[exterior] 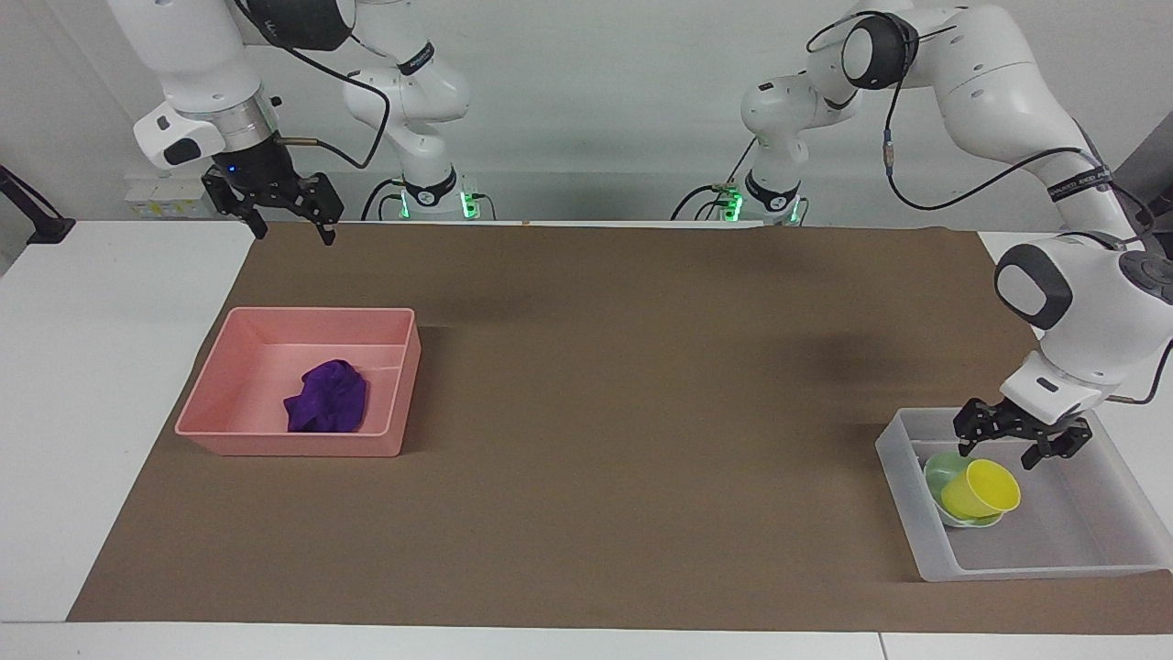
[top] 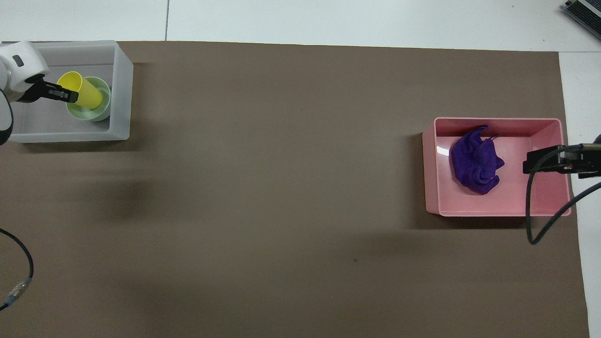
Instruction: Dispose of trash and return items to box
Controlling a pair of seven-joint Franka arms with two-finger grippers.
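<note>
The yellow cup point(exterior: 981, 489) lies tipped on its side in the mint-green bowl point(exterior: 940, 470), which sits in the translucent box point(exterior: 1035, 561) at the left arm's end of the table. My left gripper point(exterior: 999, 453) is open and empty just above the cup, apart from it. In the overhead view the cup point(top: 88, 92), the bowl point(top: 90, 113), the box point(top: 123, 89) and the left gripper point(top: 65, 95) also show. The purple rag point(exterior: 327, 408) point(top: 474, 162) lies in the pink bin point(exterior: 293, 446) point(top: 497, 212). My right gripper point(exterior: 293, 231) point(top: 530, 165) waits open and empty, high over the bin.
A brown mat point(exterior: 641, 412) covers most of the table. White table surface point(exterior: 92, 367) shows at both ends. A black cable point(top: 540, 216) hangs from the right arm over the pink bin's corner.
</note>
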